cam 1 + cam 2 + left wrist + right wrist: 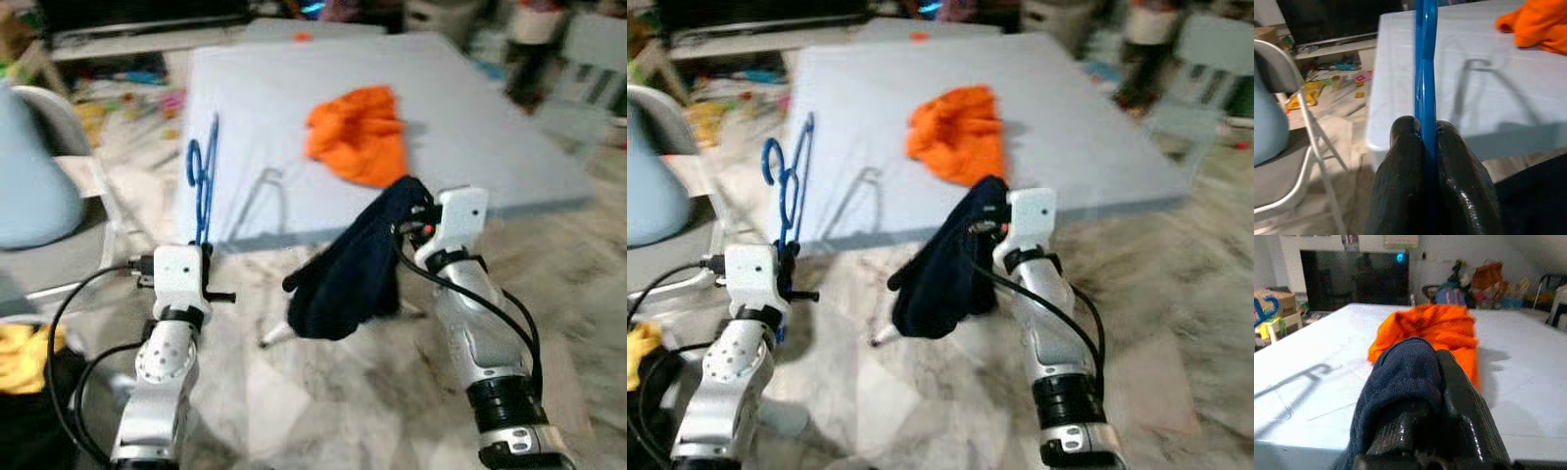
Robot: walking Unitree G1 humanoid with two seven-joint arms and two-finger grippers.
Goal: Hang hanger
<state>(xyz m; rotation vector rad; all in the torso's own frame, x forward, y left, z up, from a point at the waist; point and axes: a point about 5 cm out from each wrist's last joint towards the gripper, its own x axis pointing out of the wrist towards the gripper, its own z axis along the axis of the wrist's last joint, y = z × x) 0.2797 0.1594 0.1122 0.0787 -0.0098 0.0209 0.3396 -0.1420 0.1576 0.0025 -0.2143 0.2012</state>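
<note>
Beside a pale blue table [470, 127] bearing orange cloth [359, 133], left end effector [1425, 147] pinches a blue hanger [203, 176] upright, right end effector [1437, 382] grips a navy garment [348, 269].

An orange cloth [359, 133] lies crumpled on the pale blue table [490, 137]; a grey folding chair [1288, 161] stands beside it.

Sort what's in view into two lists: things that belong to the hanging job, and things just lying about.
Part of the job:
- blue hanger, clamped upright in the left gripper
- dark navy garment, held by the right gripper

Lying about:
- orange cloth on the pale blue table
- folding chair
- toys on the floor
</note>
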